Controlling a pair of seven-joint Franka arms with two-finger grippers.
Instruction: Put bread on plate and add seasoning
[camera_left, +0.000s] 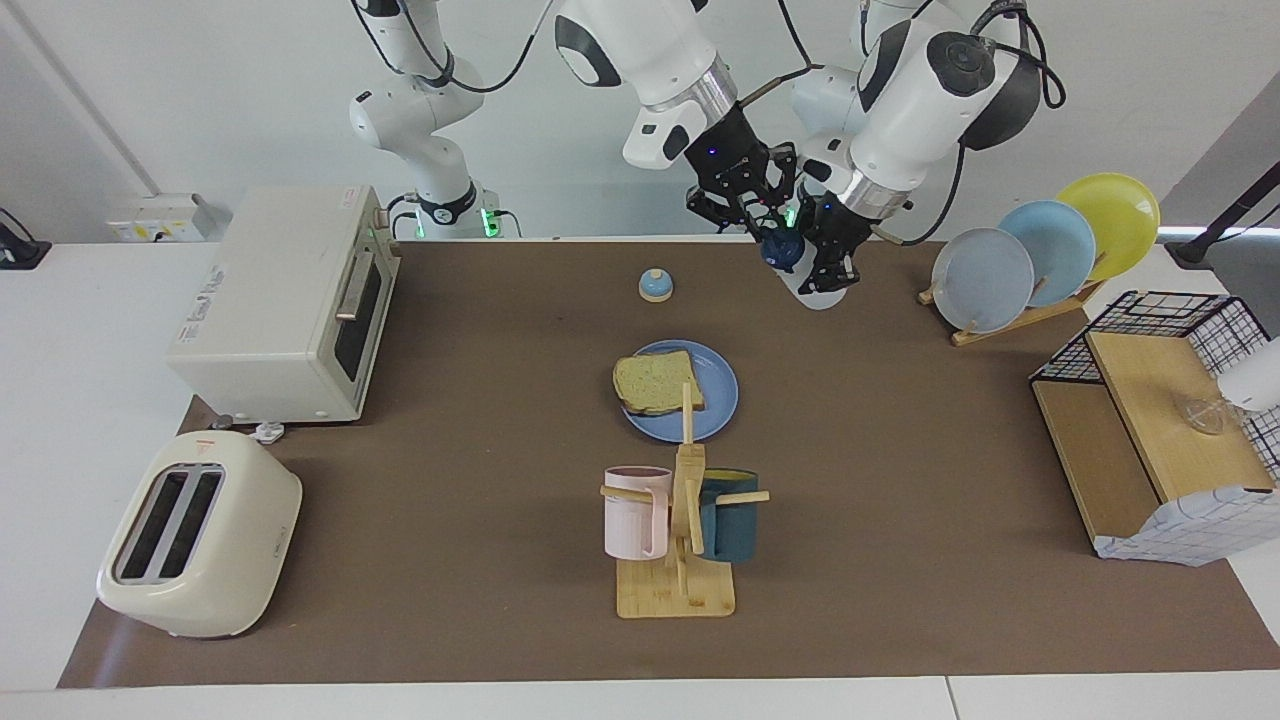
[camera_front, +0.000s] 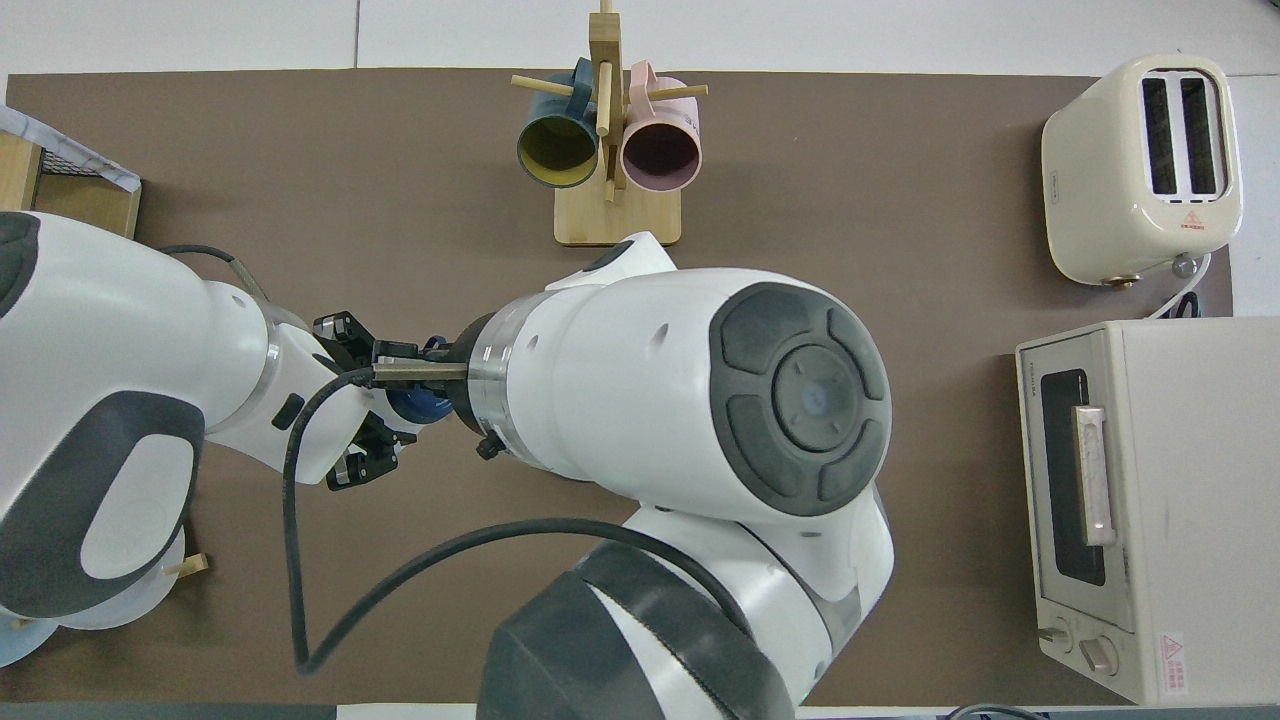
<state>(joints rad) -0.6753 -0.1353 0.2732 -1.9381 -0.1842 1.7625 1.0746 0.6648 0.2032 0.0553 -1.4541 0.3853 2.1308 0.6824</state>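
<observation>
Lying on the blue plate (camera_left: 712, 400) mid-surface, the bread slice (camera_left: 657, 383) is waiting. Left claw (camera_left: 830, 272) is gripping the squeeze bottle (camera_left: 803, 270) aloft; right claw (camera_left: 752, 205) is closing around its blue cap (camera_left: 781, 248). Uncapping wants a steady body grip.

Both arms are glossy white shells with dark grey round joint caps and silver metal bands at the wrists. Black hands, left hand (camera_left: 833, 262) and right hand (camera_left: 748, 205), show a small green light. Black cables loop along the arms; green lights glow at one base.
</observation>
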